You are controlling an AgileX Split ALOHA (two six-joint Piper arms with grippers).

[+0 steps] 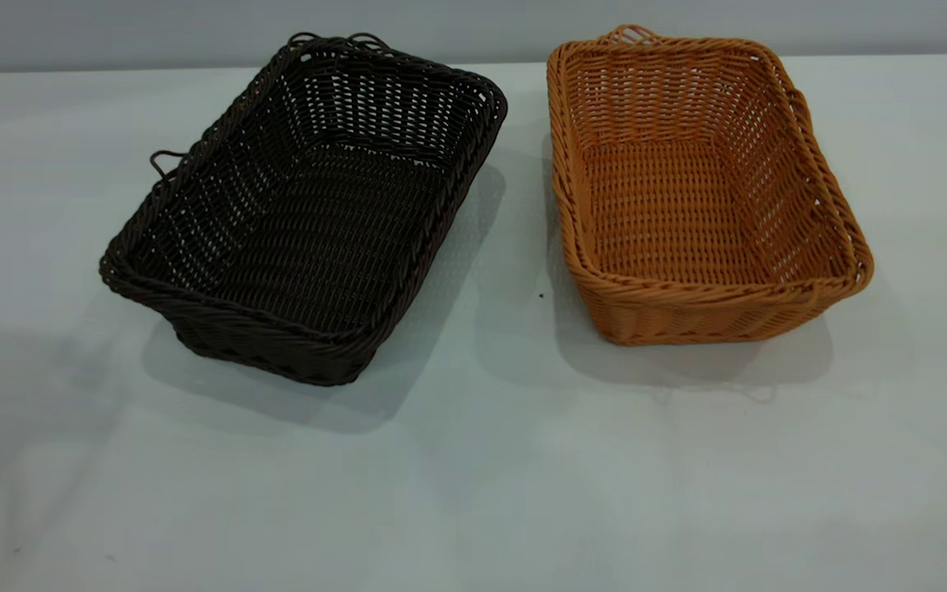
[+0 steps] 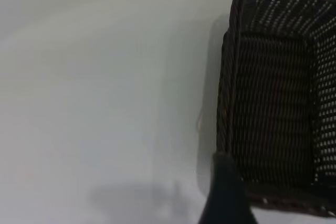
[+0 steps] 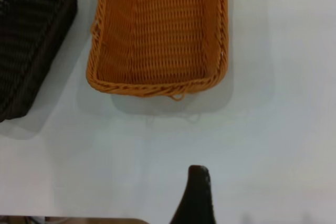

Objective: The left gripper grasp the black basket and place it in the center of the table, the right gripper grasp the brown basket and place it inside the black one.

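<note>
The black basket (image 1: 309, 214) sits on the table (image 1: 473, 477) at the left, turned at an angle. The brown basket (image 1: 695, 189) sits apart from it at the right. Both are empty. Neither gripper shows in the exterior view. In the left wrist view, my left gripper (image 2: 261, 192) is open and empty, with one dark finger (image 2: 226, 195) showing just in front of the near rim of the black basket (image 2: 278, 103). In the right wrist view, my right gripper (image 3: 237, 190) is open and empty over bare table, short of the brown basket (image 3: 160, 30); one finger (image 3: 197, 195) shows.
The white-grey tabletop stretches wide in front of both baskets and between them. A pale wall runs behind the table's far edge (image 1: 112, 70). The black basket's corner also shows in the right wrist view (image 3: 31, 40).
</note>
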